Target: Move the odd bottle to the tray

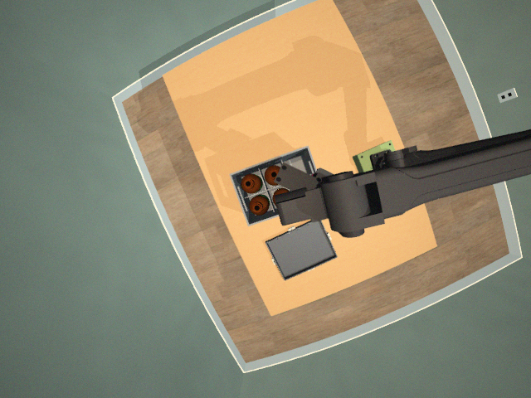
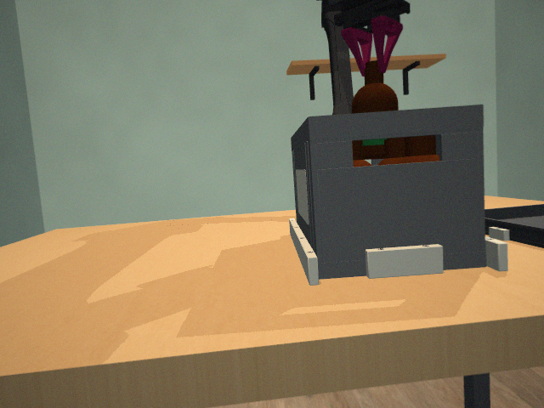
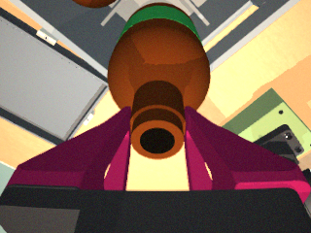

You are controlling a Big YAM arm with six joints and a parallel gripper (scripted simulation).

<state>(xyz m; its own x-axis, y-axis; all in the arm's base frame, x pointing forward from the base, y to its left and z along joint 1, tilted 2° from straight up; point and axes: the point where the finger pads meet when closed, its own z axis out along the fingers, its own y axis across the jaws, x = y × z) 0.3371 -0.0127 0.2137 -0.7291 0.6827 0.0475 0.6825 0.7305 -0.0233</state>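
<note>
My gripper (image 2: 372, 65) (image 3: 157, 116) is shut on the neck of a brown bottle (image 2: 374, 99) (image 3: 157, 68) with a green label band. The bottle hangs upright, its shoulders above the top rim of the dark grey crate (image 2: 395, 206) (image 1: 238, 193), its lower part still inside. In the overhead view three bottles (image 1: 250, 183) (image 1: 259, 206) (image 1: 272, 173) stand in crate cells, and a further one (image 1: 280, 191) shows partly under my arm. The grey tray (image 1: 299, 250) (image 2: 518, 221) (image 3: 46, 91) lies beside the crate with nothing on it.
Pale cleats (image 2: 403, 260) sit against the crate's foot. A green block (image 1: 372, 156) (image 3: 256, 119) lies by the arm's base. A wall shelf (image 2: 422, 59) hangs behind. My arm (image 1: 428, 175) reaches in from the right over the crate's near cells.
</note>
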